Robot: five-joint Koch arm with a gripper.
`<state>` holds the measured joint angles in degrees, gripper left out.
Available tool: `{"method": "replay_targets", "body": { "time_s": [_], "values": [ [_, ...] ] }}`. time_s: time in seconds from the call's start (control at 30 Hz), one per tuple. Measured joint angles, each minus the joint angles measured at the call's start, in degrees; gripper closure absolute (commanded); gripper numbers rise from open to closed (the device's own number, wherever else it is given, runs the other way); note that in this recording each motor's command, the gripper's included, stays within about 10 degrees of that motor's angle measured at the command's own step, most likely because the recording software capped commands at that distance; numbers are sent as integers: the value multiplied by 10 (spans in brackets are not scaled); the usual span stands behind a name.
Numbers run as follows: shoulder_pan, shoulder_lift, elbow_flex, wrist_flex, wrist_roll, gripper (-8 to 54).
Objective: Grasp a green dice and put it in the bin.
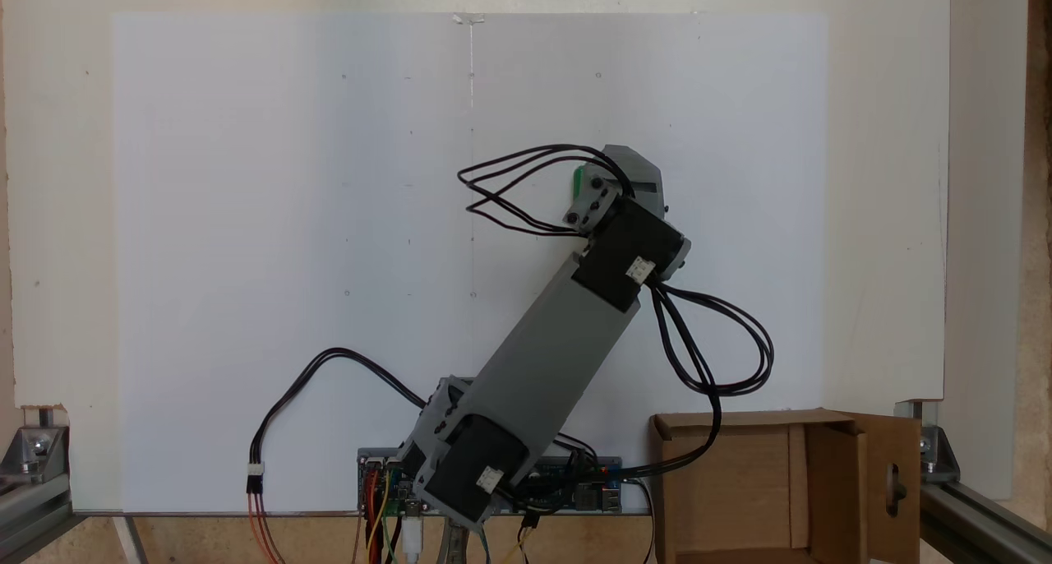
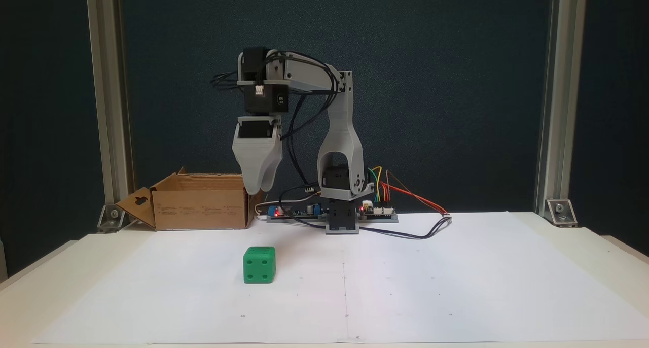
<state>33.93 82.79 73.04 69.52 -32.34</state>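
Nearest me, the green dice [image 2: 259,264] sits alone on the white paper sheet [image 2: 456,287], well clear of the gripper [image 2: 257,188] hanging above and behind it, pointing down. The fingers are partly open, though they overlap from here. To grasp well, I reckon the arm should drop straight down with jaws spread, square to two flat faces. Off to the left in this front-on fixed view waits the bin [image 2: 200,203].

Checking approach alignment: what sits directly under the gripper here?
The green dice rests on the white paper, below the raised gripper, clearly apart from it. From above, the wrist covers most of it, leaving a green sliver. The jaws are partly open.
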Motion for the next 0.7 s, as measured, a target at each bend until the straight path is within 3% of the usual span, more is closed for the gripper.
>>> {"method": "replay_targets", "body": {
  "time_s": [0.37, 0.7],
  "values": [
    [-12, -80, 0, -19, 0, -11],
    [-13, -91, 48, -75, 0, -9]
  ]
}}
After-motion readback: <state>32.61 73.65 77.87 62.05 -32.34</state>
